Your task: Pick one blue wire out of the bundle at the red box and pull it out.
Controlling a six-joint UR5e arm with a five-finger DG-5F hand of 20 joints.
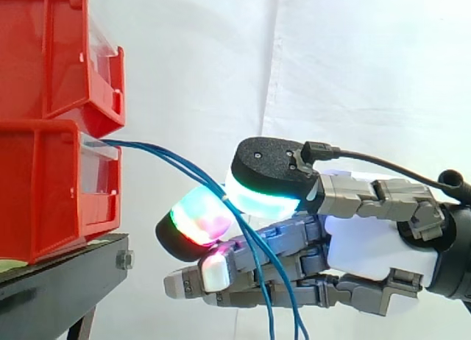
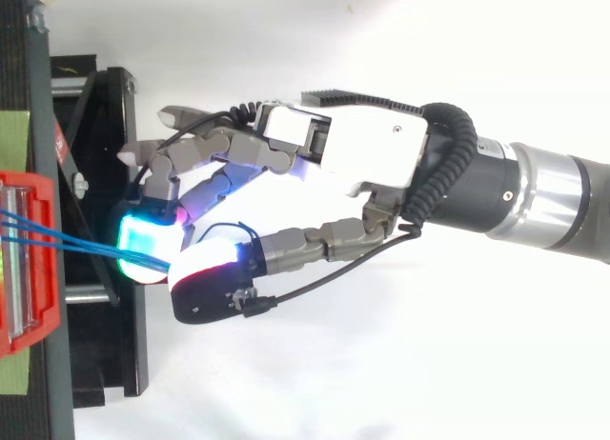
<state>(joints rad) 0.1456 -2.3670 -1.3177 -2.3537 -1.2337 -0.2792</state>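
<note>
**Blue wires pinched at mid-frame**

In the side view, the blue wires (image 1: 165,157) are seen leaving the front of the lower red bin (image 1: 44,185) at the left edge. From there they arch toward the centre and hang down to the bottom edge. They are clamped between two glowing pads (image 1: 268,174) of the hand (image 1: 368,241), which is seen at the lower right. How many are held cannot be told. In the top view the pinch is placed centre left, just right of the black stand (image 2: 105,354).

A few thin blue wires (image 1: 158,153) left the open front of the lower red bin (image 1: 44,193), which sat under a second red bin. They ran close together, arcing right and downward, were pinched between glowing fingertip pads (image 1: 265,196) of the hand (image 1: 368,244), then hung almost straight down.
</note>
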